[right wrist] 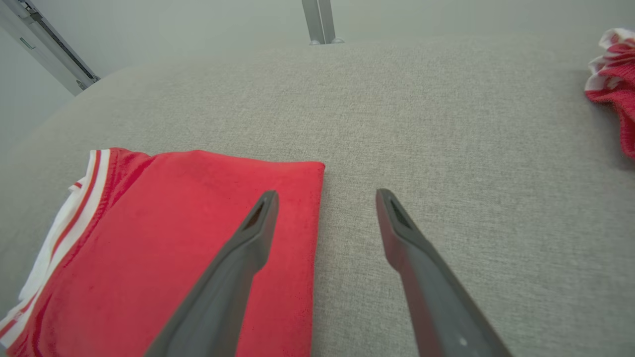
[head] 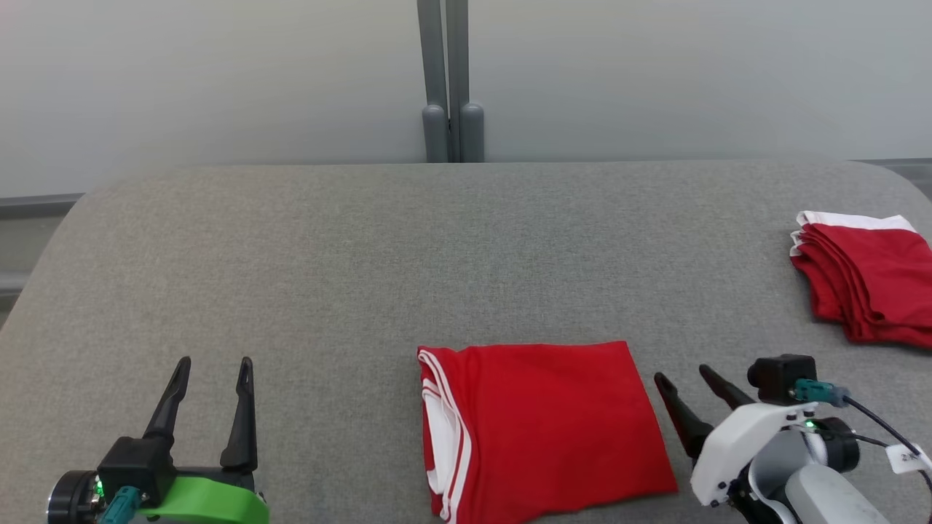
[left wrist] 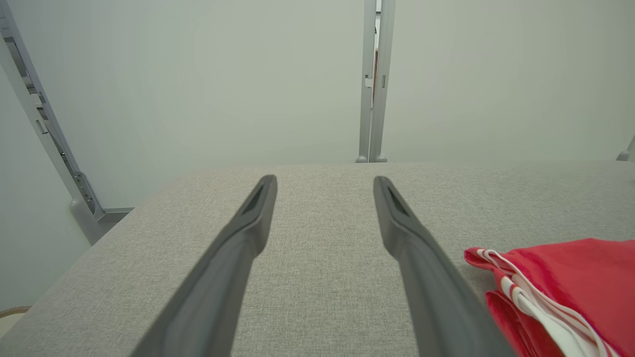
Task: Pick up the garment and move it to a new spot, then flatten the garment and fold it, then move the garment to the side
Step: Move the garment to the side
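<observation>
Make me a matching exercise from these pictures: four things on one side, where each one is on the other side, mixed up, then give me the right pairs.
Things
A. folded garment
B. red stack
C. left gripper
D. right gripper

Places
1. far right of the table
2. open, close by the folded garment's right edge
3. front middle of the table
4. open, over bare table at the left

Pairs: A-3, B-1, C-4, D-2
</observation>
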You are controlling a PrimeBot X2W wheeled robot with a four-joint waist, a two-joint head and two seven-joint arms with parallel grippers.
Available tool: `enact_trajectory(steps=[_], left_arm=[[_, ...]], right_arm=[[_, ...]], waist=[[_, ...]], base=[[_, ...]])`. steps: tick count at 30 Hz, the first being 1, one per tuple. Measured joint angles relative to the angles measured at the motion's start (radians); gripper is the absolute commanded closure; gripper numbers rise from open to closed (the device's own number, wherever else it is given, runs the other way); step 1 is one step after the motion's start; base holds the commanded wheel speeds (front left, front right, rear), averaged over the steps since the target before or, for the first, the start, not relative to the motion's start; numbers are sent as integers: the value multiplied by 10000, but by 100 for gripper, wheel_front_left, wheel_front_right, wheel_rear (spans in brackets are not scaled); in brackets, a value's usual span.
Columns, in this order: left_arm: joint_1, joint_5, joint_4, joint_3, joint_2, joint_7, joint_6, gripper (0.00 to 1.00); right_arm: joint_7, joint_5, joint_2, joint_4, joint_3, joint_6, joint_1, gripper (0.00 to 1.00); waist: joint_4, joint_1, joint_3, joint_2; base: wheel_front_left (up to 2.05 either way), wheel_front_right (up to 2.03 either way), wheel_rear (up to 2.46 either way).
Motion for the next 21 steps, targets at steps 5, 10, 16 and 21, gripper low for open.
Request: enact_trajectory(steps=[5,10,16,21], left_arm=[[-173,117,-15,-121,-38,0,-102,0],[-324,130,75,-146,-50,0,-180,0],[-418,130,174,-163,-151,0,-257,0],[-447,136,228,-127,-209,0,-274,0]], right_arm=[[1565,798,155,1066,380,-2,-778,0],[2976,1122,282,2201,387,-2,-1468,0],[3960,1467,527,2773,299,-4,-1948,0],[3912,1682,497,2612,508,-6,-1982,100]], waist=[[326,0,135,0],[676,0,334,0],[1070,0,543,0],[1181,0,621,0]], base=[[0,0,0],[0,0,0],[0,0,0],[0,0,0]])
